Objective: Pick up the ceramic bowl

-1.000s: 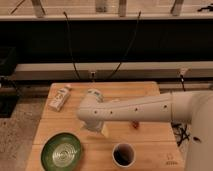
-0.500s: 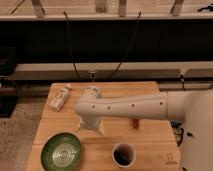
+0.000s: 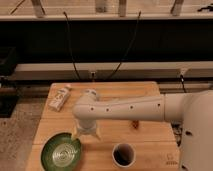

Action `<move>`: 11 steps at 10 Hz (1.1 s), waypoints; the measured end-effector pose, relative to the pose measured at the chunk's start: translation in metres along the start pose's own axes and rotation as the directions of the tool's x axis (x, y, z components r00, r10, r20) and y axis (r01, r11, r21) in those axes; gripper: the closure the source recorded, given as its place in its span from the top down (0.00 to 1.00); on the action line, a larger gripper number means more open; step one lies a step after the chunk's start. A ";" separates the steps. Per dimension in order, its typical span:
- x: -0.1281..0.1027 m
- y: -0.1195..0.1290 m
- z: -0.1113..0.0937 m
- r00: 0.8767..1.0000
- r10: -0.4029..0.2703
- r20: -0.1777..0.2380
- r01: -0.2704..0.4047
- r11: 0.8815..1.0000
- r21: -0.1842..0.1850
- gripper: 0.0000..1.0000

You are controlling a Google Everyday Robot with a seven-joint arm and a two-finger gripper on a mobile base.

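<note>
Fingers, against half a second ago: we see the gripper (image 3: 85, 134) lower and nearer the front-left of the tabletop (image 3: 150, 136) than before, closer to the ceramic bowl (image 3: 61, 151). The arm (image 3: 125, 107) has swung with it. Bowl and cup (image 3: 123, 154) lie where they lay.
Fingers, opening: the two pale fingers (image 3: 76, 134) point down and are spread apart, released, with nothing between them.
Fingers, contact: the left fingertip sits just at the bowl's upper-right rim; we cannot tell whether it touches. The other fingertip is over bare wood.
Ceramic bowl: green with pale rings inside, upright on the front-left corner of the tabletop, not lifted. Its near edge runs out of view at the bottom.
Cup: white with a dark inside, upright near the front edge, right of the bowl and apart from it.
Other things: a pale packet (image 3: 59, 97) lies flat at the back-left corner, well apart from the bowl. A small reddish bit (image 3: 134, 123) lies under the arm, mid-table.
Edges: the bowl is close to the left edge and the front edge of the tabletop.
Open room: bare wood lies between bowl and cup, and across the back behind the arm. The robot's body (image 3: 197, 130) fills the right side.
</note>
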 end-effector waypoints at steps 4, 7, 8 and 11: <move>-0.019 -0.006 0.021 0.995 -0.092 -0.032 0.092 0.996 -0.014 0.80; -0.021 -0.006 0.038 0.994 -0.092 -0.051 0.090 0.995 -0.033 0.80; -0.020 -0.006 0.040 0.995 -0.090 -0.051 0.088 0.996 -0.033 0.80; -0.018 -0.003 0.053 0.997 -0.077 -0.030 0.076 0.996 -0.044 0.61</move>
